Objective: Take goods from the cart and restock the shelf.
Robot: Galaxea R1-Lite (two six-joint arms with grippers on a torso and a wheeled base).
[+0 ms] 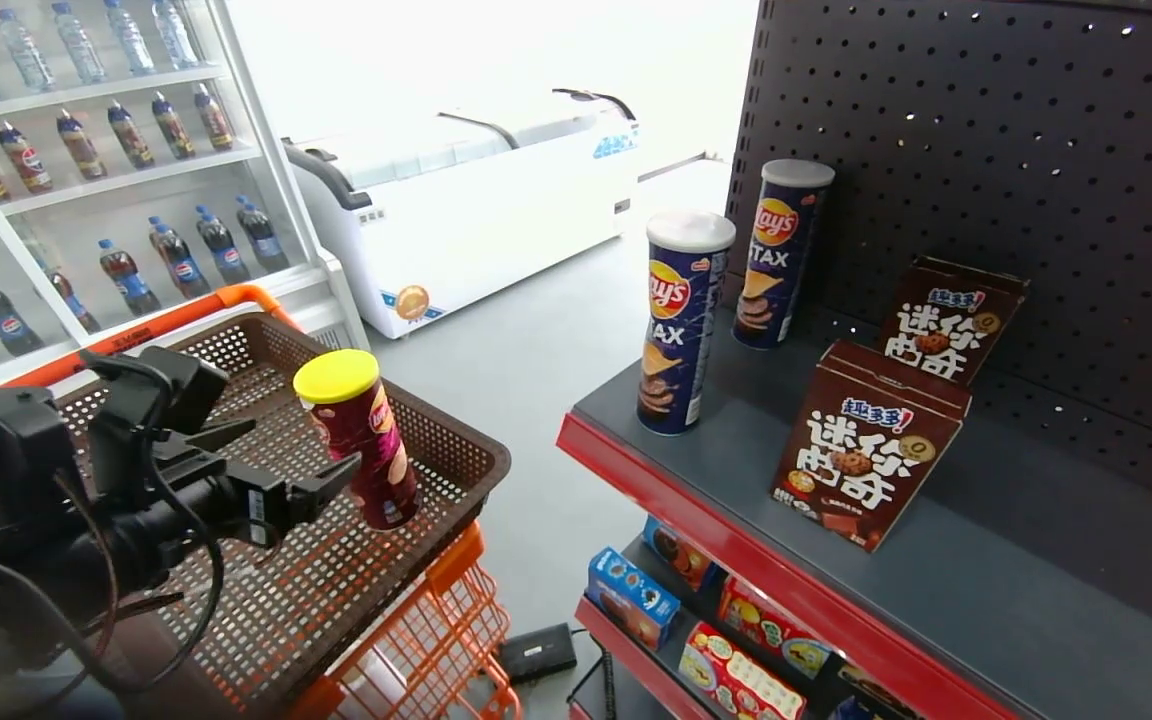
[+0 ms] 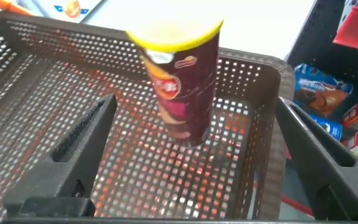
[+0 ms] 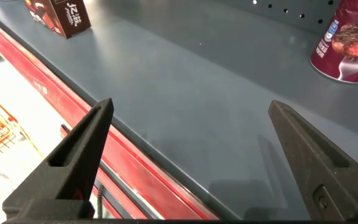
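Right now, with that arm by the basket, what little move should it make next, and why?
Probably ease the left gripper forward until its jaws sit either side of the can, before closing. The jaws stand wide open, and the can stands in the basket just ahead of them, not yet gripped.

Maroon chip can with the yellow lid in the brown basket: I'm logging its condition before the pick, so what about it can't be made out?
Label on the maroon chip can: blurred in the left wrist view, too small in the head view.
Its far side: turned away from both cameras.
Its yellow lid: blurred, rim indistinct, left wrist view.
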